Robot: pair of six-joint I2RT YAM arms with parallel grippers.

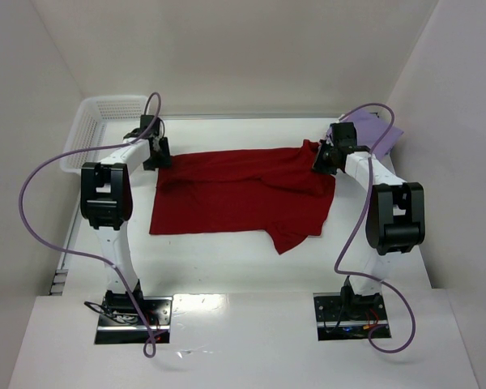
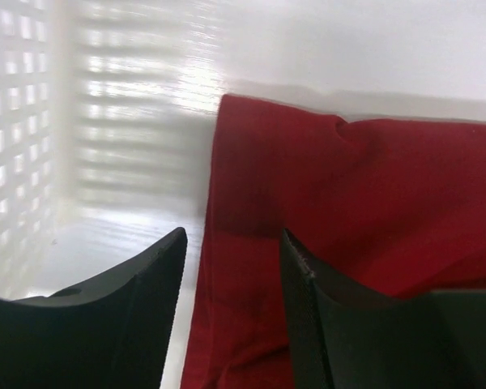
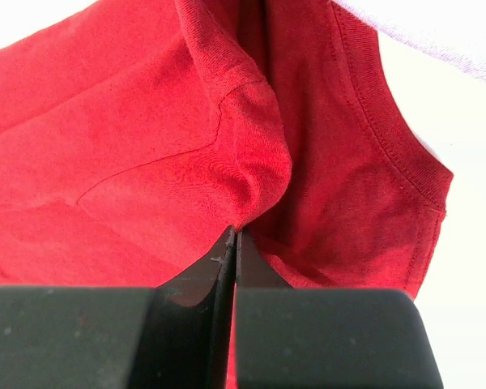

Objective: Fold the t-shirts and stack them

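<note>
1. The red shirt (image 1: 235, 194) lies spread on the surface (image 1: 227, 267), with a flap trailing off its near right corner
2. The right pincer (image 1: 326, 159) is clamped on a pinch of the red shirt at its far right corner, close by the collar; its fingers meet with cloth bunched at their tips
3. The left pincer (image 1: 155, 154) hangs at the red shirt's far left corner, jaws moderately wide, straddling the left hem and gripping nothing
4. Judged step: take that corner so both far corners can be folded over together. Lower the left pincer until one finger slips under the hem, close on the full thickness, then match the right side's height so the fold runs straight
5. The lavender shirt (image 1: 382, 130) lies just beyond the red shirt's far right corner
6. The basket (image 1: 105, 109) stands left of the red shirt's far left corner; no cloth shows in it
</note>
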